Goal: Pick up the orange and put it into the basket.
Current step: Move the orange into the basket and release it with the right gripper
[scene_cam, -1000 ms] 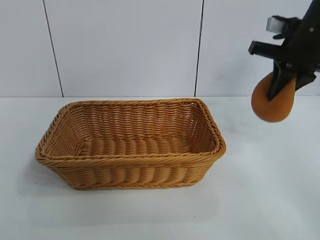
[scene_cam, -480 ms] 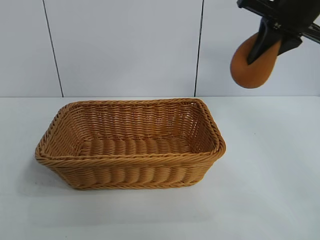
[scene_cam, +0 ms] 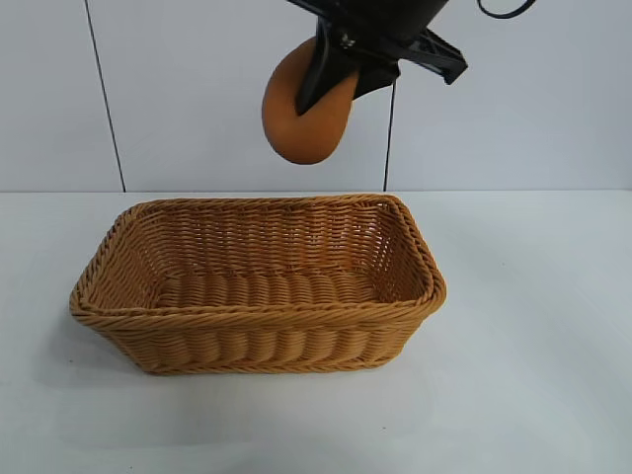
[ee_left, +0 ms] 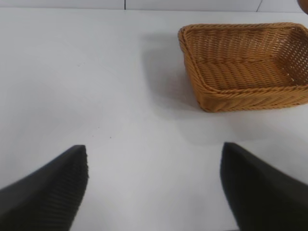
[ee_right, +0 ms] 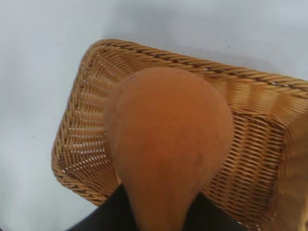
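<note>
White table, panelled wall | right gripper clamped on orange, top centre, above basket | left gripper wide open, holding nothing, parked | advice: lower inside rim, release over the middle.

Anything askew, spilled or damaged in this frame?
Nothing stands out. The basket sits upright and intact on the white table, with nothing in it. The orange hangs above it, clamped in the right gripper. The left gripper is open over bare table, off to the basket's side.
</note>
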Tool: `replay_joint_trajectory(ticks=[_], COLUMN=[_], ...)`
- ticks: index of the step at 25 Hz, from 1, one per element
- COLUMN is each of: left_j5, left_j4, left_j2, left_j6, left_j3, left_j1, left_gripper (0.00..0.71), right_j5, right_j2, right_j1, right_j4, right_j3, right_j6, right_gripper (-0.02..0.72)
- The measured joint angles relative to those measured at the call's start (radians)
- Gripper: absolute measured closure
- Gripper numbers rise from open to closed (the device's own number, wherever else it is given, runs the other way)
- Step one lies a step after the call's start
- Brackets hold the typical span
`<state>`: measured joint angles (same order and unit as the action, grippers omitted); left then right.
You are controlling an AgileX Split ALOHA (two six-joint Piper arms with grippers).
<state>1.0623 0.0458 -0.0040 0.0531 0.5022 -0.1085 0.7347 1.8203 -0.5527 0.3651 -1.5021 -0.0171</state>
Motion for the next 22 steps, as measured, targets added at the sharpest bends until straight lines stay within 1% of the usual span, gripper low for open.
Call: replay_joint_trajectory(ticks=[3, 7, 12, 16, 18, 19, 22], left_j5=[0.0, 0.0, 0.0, 0.0, 0.0, 0.0, 0.0], left_j4=[0.0, 0.0, 0.0, 0.0, 0.0, 0.0, 0.0], left_j2=[0.0, 0.0, 0.0, 0.0, 0.0, 0.0, 0.0], left_j6=[0.0, 0.0, 0.0, 0.0, 0.0, 0.0, 0.0], left_j3=[0.0, 0.0, 0.0, 0.0, 0.0, 0.0, 0.0], left_j1=[0.0, 0.0, 0.0, 0.0, 0.0, 0.0, 0.0], left_gripper=[0.165, 0.165, 0.165, 0.165, 0.165, 0.165, 0.165], right_j5=[-0.033, -0.053, -0.089, -0.089, -0.085, -0.084, -0.081], right_j2=[0.055, 0.141, 0.252, 0.302, 0.306, 0.306, 0.303], right_j1=[-0.022, -0.048, -0.053, -0.053, -0.053, -0.053, -0.053], right_j4=[0.0, 0.002, 0.021, 0.024, 0.027, 0.027, 0.028], right_j3=[0.0, 0.002, 0.002, 0.004, 0.004, 0.004, 0.004], right_j6=[0.017, 0.017, 0.017, 0.017, 0.017, 0.017, -0.004], right_gripper=[0.659, 0.659, 0.659, 0.653, 0.59, 0.528, 0.283])
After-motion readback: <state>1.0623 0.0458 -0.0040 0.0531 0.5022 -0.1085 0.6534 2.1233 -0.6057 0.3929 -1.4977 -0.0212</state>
